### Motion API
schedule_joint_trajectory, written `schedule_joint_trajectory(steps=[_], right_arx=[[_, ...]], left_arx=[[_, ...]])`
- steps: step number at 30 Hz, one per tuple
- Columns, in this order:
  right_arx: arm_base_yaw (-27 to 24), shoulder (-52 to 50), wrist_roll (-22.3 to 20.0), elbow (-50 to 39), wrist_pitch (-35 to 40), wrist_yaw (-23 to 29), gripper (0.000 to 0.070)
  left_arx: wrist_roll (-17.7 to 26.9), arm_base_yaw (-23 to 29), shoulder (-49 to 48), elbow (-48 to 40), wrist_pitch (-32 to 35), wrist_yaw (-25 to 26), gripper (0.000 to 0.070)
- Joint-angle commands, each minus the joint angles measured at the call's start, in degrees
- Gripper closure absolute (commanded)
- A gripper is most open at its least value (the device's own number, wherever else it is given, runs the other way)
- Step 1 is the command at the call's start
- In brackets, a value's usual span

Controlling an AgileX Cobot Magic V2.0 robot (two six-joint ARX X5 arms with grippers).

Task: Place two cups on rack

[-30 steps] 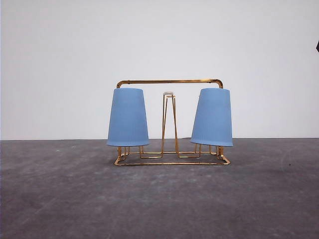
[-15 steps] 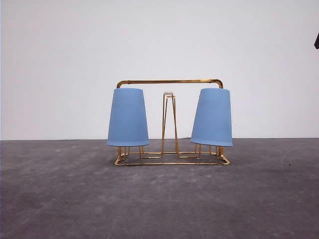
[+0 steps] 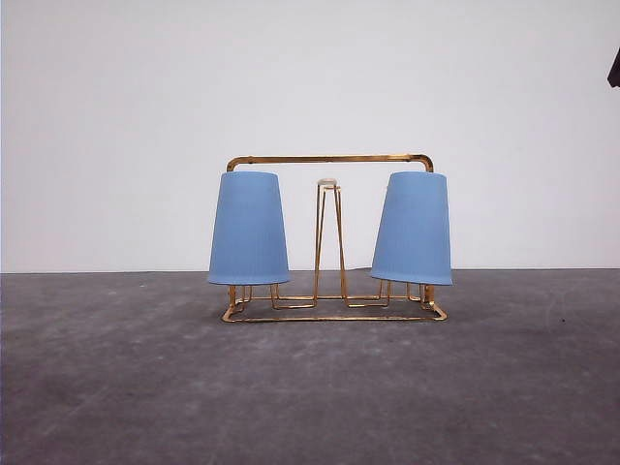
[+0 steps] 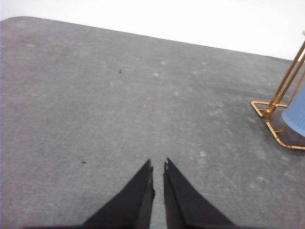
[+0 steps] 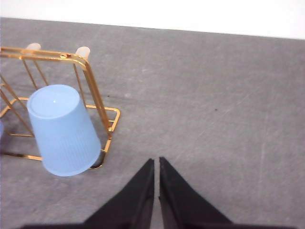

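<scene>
Rack (image 3: 329,161) found standing upright on grey table (image 3: 310,387), just above centre of the front view, gold arched frame across the top and flat wire base touching the surface. Left cup (image 3: 249,229) seen inverted at the rack's 9 o'clock end, rim downward, hanging clear of the table over a prong. Right cup (image 3: 413,229) likewise inverted at the 3 o'clock end, tilted slightly, rim just above the base wire. One white-tipped prong loop (image 3: 328,184) noted bare between the two cups, touching neither. Plain white wall (image 3: 310,77) behind. Left gripper (image 4: 158,164) observed in its wrist camera over bare table, black fingers drawn together with only a thin slit between them, nothing held; corner of rack base and edge of a cup visible towards 3 o'clock, well apart from the fingertips. Right gripper (image 5: 156,160) observed likewise closed to a narrow slit, empty, above bare table; right cup near the fingertips towards 10 o'clock, not touching. Small dark object at the front view's 3 o'clock edge, identity not determinable.
</scene>
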Motion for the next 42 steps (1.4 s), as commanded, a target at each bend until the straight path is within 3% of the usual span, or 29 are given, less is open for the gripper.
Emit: schedule_joint_trajectory(steps=[1, 24, 27, 42], right_arx=[[-0.4, -1.7, -3.3, -1.4, 0.1, 0.2, 0.0685], [-1.7, -49.0, -5.0, -41.0, 3.6, 1.9, 0.0685], [-1.8, -49.2, -5.1, -42.7, 8.6, 3.0, 0.0685], [-3.1, -49.2, -5.0, -43.1, 9.6, 4.5, 0.0685]], left_arx=[[0.0, 0.0, -0.1, -0.8, -0.5, -0.1, 0.0677], [0.0, 0.0, -0.1, -0.8, -0.5, -0.1, 0.0677], [0.0, 0.0, -0.1, -0.8, -0.5, -0.1, 0.0677], [0.0, 0.0, 0.0, -0.8, -0.5, -0.1, 0.0677]])
